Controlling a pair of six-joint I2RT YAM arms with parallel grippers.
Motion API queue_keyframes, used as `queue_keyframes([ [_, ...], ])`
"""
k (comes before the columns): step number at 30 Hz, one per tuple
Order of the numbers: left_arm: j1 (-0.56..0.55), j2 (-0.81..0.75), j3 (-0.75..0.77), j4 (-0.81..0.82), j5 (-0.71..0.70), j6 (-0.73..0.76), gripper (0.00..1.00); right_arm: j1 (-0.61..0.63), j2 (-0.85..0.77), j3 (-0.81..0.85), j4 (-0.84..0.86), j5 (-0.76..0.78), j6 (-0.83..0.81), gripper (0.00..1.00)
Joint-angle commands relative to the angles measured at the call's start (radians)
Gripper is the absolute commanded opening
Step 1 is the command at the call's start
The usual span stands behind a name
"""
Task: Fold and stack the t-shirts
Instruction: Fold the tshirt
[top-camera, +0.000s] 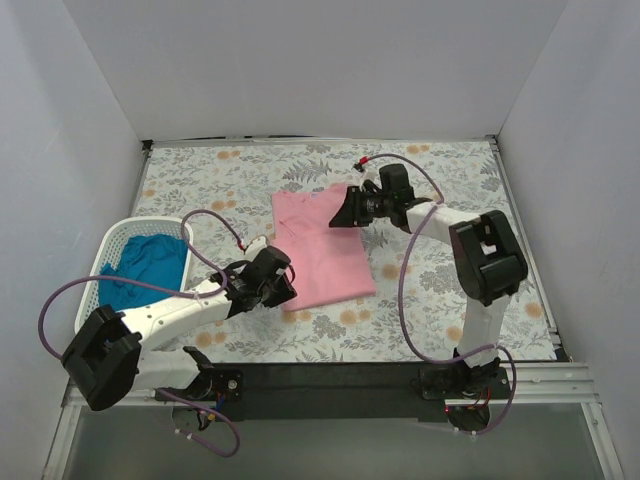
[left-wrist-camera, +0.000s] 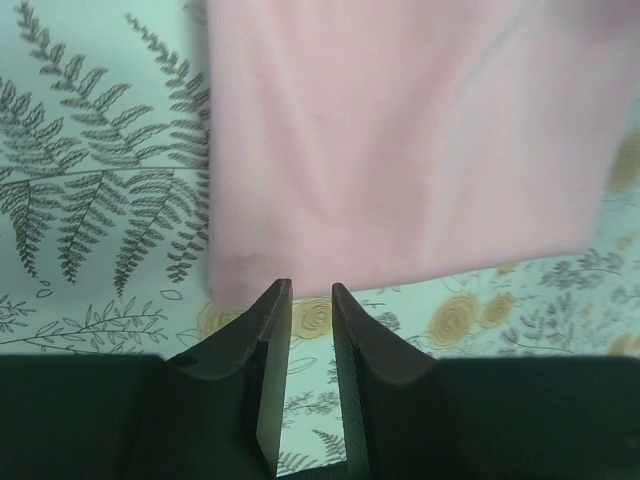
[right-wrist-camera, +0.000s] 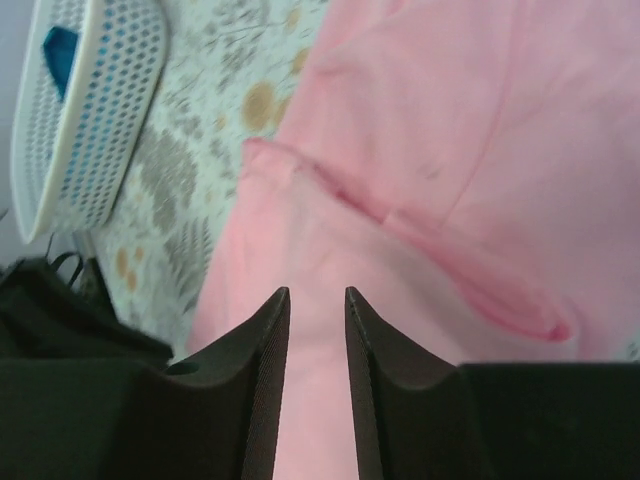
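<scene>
The pink t-shirt (top-camera: 320, 250) lies partly folded, as a long strip, on the floral tablecloth in the middle. It fills the upper part of the left wrist view (left-wrist-camera: 400, 140) and most of the right wrist view (right-wrist-camera: 440, 150). The teal-blue t-shirt (top-camera: 148, 266) lies crumpled in the white basket (top-camera: 108, 250) at the left. My left gripper (top-camera: 290, 290) is at the shirt's near left corner, jaws a little apart and empty (left-wrist-camera: 311, 292). My right gripper (top-camera: 346, 214) hovers over the shirt's far right edge, jaws a little apart and empty (right-wrist-camera: 316, 295).
The white lattice basket also shows at the top left of the right wrist view (right-wrist-camera: 90, 110). White walls enclose the table on three sides. The floral cloth (top-camera: 440, 170) covers the whole surface. Purple cables loop off both arms.
</scene>
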Motion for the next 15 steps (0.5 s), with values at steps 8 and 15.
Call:
queue_keyframes([
  [8, 0.096, -0.022, 0.029, 0.169, 0.163, 0.033, 0.22, -0.015, -0.412, -0.580, 0.228, -0.171, 0.179, 0.42],
  [15, 0.124, 0.068, -0.121, 0.264, 0.189, -0.044, 0.20, -0.071, -0.303, -0.769, 0.338, -0.128, 0.147, 0.41],
])
